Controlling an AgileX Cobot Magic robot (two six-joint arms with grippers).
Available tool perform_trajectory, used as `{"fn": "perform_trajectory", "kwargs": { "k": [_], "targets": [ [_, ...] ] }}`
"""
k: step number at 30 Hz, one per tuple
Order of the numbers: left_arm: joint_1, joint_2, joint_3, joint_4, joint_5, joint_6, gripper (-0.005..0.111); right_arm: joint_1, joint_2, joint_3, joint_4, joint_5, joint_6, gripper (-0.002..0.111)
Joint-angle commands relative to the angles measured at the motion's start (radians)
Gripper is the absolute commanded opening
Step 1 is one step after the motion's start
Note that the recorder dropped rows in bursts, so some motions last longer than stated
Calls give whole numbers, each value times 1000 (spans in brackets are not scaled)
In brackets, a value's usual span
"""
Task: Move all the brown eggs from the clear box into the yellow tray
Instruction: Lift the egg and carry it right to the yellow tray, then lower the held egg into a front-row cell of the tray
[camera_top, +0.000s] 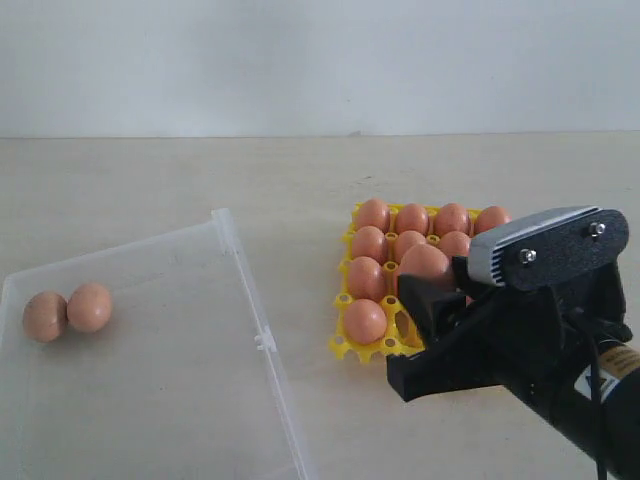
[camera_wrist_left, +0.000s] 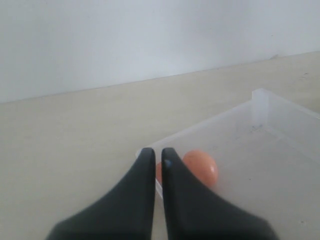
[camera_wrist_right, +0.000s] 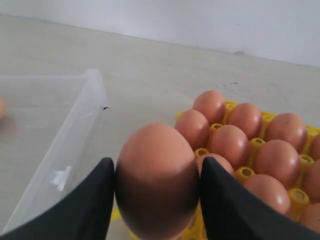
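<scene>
Right claw grasps one brown egg over the yellow tray. Only the left wrist view shows the left claw, clenched and empty. The exterior view shows two brown eggs at 9 o'clock in the clear box, with the tray at its 3 o'clock.

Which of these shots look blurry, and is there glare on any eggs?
Exterior view: soft even light, faint shadows under the two eggs in the box, near arm slightly soft. Left wrist view: the pincer is out of focus. Right wrist view: the held egg is blurred, shaded underneath; the tray behind is sharper; no harsh glare.
</scene>
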Motion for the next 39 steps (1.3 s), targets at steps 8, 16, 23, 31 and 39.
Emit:
{"fn": "perform_trajectory", "kwargs": {
  "k": [8, 16, 23, 31, 39],
  "targets": [
    [-3, -3, 4, -7, -7, -1, 4, -202, 63, 4, -300, 58, 179, 0],
    [-3, -3, 4, -7, -7, -1, 4, -330, 121, -63, -842, 140, 422, 0],
    [-3, -3, 4, -7, -7, -1, 4, -330, 250, -168, -829, 224, 394, 0],
    [-3, -3, 4, -7, -7, -1, 4, -330, 265, -184, -655, 229, 306, 0],
    [-3, -3, 4, -7, -7, -1, 4, -330, 265, -184, -512, 283, 212, 0]
  ]
}}
